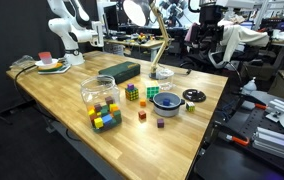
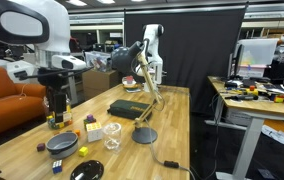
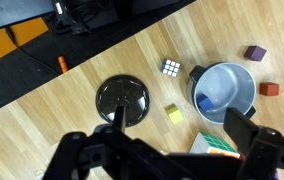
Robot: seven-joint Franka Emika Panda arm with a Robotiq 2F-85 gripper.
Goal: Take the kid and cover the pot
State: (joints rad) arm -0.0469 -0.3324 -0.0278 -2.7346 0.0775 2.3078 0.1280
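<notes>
The black round lid (image 3: 121,98) lies flat on the wooden table, beside the grey-blue pot (image 3: 225,92), which is uncovered and has a blue block inside. My gripper (image 3: 179,125) is open and empty, hovering above the table between lid and pot, with one finger over the lid's edge. In an exterior view the pot (image 1: 166,100) and the lid (image 1: 193,96) sit side by side near the table edge. In an exterior view my gripper (image 2: 54,108) hangs above the pot (image 2: 62,145) and the lid (image 2: 85,171).
Around the pot lie a small Rubik's cube (image 3: 170,68), a yellow cube (image 3: 173,114), a purple cube (image 3: 255,53), a red cube (image 3: 270,89) and a larger Rubik's cube (image 3: 212,148). A clear container of blocks (image 1: 102,100), a dark box (image 1: 120,71) and a lamp base (image 1: 162,72) stand further off.
</notes>
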